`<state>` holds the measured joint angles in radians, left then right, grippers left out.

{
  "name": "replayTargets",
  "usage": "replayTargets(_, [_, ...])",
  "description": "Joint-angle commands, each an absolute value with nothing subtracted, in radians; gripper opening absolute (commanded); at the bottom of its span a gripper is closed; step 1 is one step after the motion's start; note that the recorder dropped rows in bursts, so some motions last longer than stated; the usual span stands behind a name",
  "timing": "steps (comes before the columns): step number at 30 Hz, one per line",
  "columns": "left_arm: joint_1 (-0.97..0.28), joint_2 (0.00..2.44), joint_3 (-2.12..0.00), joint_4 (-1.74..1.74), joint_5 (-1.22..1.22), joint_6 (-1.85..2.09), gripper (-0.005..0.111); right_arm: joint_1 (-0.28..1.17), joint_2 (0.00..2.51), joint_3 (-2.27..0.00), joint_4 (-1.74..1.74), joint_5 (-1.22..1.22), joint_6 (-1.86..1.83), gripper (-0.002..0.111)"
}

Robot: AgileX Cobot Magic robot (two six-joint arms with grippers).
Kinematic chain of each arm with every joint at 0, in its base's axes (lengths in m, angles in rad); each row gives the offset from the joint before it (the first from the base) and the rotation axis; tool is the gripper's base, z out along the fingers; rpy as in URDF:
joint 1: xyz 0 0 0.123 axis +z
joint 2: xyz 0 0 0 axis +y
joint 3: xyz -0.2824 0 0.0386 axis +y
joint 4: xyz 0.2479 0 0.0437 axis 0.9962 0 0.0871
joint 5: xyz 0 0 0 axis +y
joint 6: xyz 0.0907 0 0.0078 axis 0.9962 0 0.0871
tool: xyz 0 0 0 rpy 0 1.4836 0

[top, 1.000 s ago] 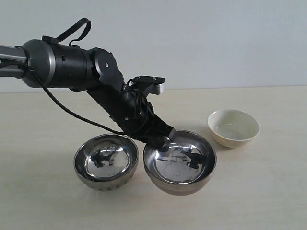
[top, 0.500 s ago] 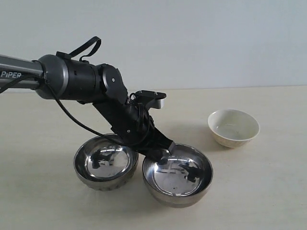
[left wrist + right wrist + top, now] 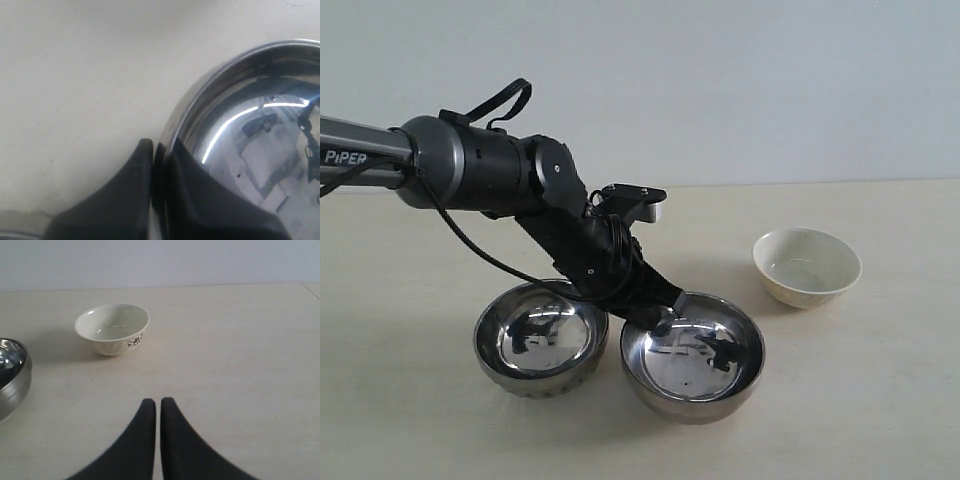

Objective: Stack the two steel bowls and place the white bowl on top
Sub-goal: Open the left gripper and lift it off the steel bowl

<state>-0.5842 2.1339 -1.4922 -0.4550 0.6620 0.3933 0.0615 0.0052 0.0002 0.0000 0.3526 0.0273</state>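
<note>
The gripped bowl (image 3: 693, 355) is the steel one nearer the white bowl (image 3: 807, 266), and it is on or just above the table (image 3: 880, 420). I cannot tell whether its base has cleared the surface. The left gripper (image 3: 665, 318) pinches its rim on the side away from the white bowl. In the left wrist view 1 finger sits outside the wall and 1 inside, the jaws narrow with only the thin metal between them.

The other steel bowl (image 3: 541, 338) stands just beyond that pinch, farther from the white bowl, and is touching or nearly touching the gripped bowl.

I judge the steel to be light, stiff and slick. A thin polished wall gives the pads little to bite on, so a bowl hanging from 1 rim point will likely tip and may slide in the jaws. The rim is the only practical hold, with the pads set deep over the lip. Nesting 2 equal bowls calls for a centred, level release.

The white bowl looks heavier and chippable. It also needs a rim hold and a gentle set-down.

The right gripper (image 3: 158, 405) has its fingers pressed together on nothing, and it hovers over bare table short of the white bowl.
</note>
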Motion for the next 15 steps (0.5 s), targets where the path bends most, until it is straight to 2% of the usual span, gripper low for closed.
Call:
replayTargets(1, [-0.590,2.136,-1.490,-0.468,0.655,0.395,0.004,0.060,0.000,0.000,0.000,0.341,0.024,0.000])
replayTargets(4, [-0.590,2.136,-1.490,-0.468,0.653,0.395,0.004,0.060,0.000,0.000,0.000,0.341,0.024,0.000])
replayTargets(5, [-0.590,2.136,-1.490,-0.468,0.651,0.395,0.007,0.060,0.000,0.000,0.000,0.341,0.024,0.000])
replayTargets(6, [-0.590,2.136,-1.490,-0.468,0.649,0.395,0.012,0.060,0.000,0.000,0.000,0.341,0.024,0.000])
replayTargets(9, [-0.590,2.136,-1.490,-0.482,0.647,0.395,0.035,0.060,0.000,0.000,0.000,0.341,0.024,0.000])
replayTargets(10, [-0.590,2.136,-1.490,-0.482,0.647,0.395,0.038,0.060,0.000,0.000,0.000,0.341,0.024,0.000])
replayTargets(15, [-0.590,2.112,-1.490,-0.482,0.658,0.395,0.041,0.060,0.000,0.000,0.000,0.341,0.024,0.000])
